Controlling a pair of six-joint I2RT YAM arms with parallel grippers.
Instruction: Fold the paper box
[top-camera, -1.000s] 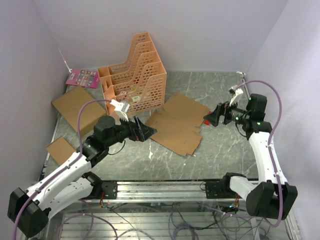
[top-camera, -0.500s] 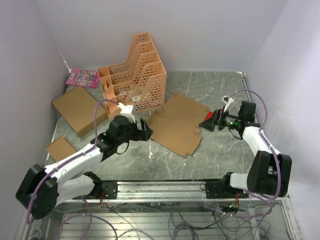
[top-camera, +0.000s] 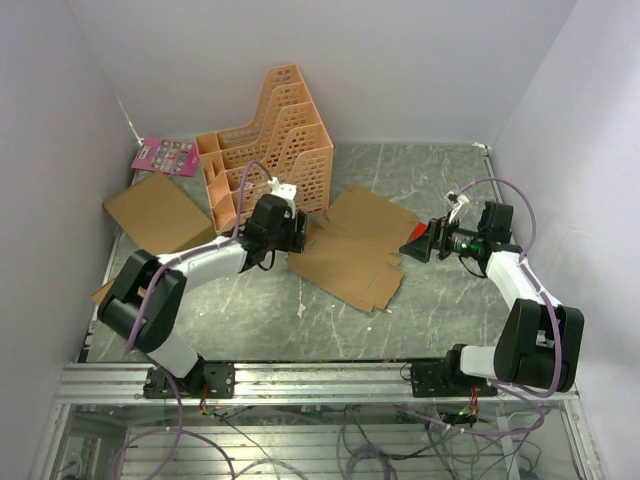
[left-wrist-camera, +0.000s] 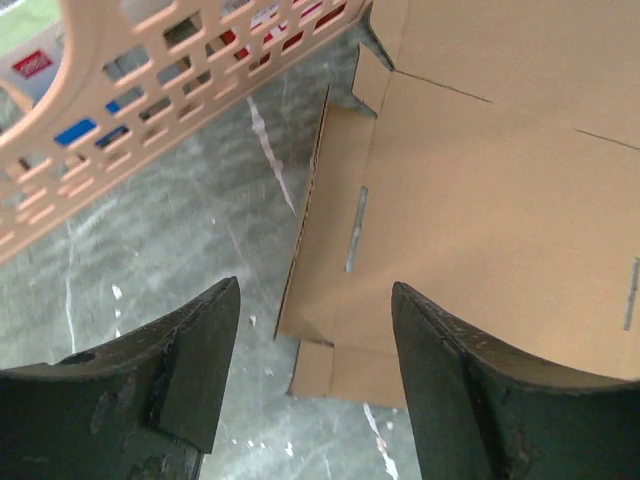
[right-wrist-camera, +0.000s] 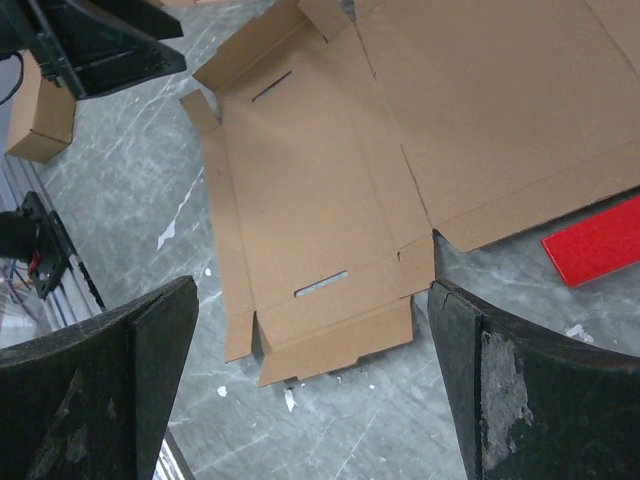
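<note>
The paper box (top-camera: 355, 245) lies flat and unfolded on the grey table, a brown die-cut sheet with notched flaps and slots. My left gripper (top-camera: 297, 235) is at its left edge, low over the table. In the left wrist view it (left-wrist-camera: 315, 290) stands open, its jaws straddling the edge flap of the sheet (left-wrist-camera: 480, 200) without touching it. My right gripper (top-camera: 410, 245) is at the sheet's right edge, also open. In the right wrist view its (right-wrist-camera: 312, 290) wide jaws frame the sheet (right-wrist-camera: 330, 200), with nothing between them.
An orange file rack (top-camera: 265, 150) stands just behind the left gripper and close to the sheet. A larger flat cardboard box (top-camera: 155, 215) and a pink booklet (top-camera: 165, 155) lie at the back left. A small cardboard box (right-wrist-camera: 40, 110) sits front left. A red strip (right-wrist-camera: 600, 240) lies by the sheet's right edge.
The left arm has reached forward and right to the sheet's left edge, and its jaws have narrowed slightly. The right arm dropped low toward the right edge, then held still.
</note>
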